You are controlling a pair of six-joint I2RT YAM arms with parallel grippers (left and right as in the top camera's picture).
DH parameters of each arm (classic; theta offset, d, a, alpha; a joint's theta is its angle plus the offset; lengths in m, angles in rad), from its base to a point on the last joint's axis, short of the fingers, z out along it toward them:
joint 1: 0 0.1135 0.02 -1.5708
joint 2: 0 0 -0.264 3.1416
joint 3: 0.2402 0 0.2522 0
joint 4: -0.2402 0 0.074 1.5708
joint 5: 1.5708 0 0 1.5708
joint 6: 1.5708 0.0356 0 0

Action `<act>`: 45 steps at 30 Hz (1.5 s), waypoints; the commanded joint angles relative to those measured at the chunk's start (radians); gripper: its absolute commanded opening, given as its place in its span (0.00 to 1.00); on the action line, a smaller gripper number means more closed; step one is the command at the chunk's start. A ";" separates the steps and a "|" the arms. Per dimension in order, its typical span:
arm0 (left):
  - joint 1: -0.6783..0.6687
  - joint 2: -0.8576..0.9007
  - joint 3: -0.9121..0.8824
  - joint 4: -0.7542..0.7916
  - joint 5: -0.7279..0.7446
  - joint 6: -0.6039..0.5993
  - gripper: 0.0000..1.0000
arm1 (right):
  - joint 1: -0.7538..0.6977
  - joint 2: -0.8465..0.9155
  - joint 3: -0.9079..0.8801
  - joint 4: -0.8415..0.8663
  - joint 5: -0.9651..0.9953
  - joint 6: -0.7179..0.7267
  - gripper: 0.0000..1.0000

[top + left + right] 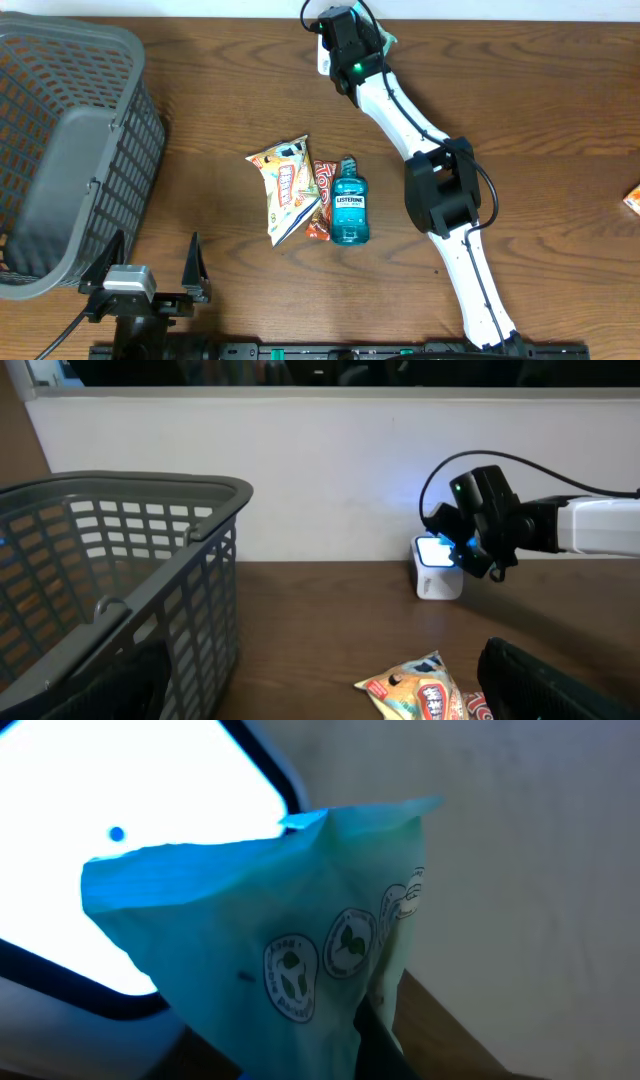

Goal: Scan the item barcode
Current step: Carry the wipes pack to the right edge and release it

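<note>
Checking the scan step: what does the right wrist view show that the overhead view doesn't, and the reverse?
Only the right wrist view: the round emblems printed on the pale green packet, held close against the lit window of the scanner. Only the overhead view: the grey basket, snack bag, candy bar, Listerine bottle and the left gripper, fingers wide apart. Both: part of the scanner and the brown table.
</note>
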 commanded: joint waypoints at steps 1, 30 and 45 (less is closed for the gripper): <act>-0.004 -0.006 0.002 0.001 0.009 0.008 0.98 | 0.008 -0.029 0.033 -0.070 0.103 -0.003 0.01; -0.004 -0.006 0.002 0.001 0.009 0.008 0.98 | -0.840 -0.136 -0.038 -0.903 -0.226 0.745 0.02; -0.004 -0.006 0.002 0.067 -0.218 0.008 0.98 | -0.898 -0.352 -0.038 -0.955 -0.385 0.798 0.99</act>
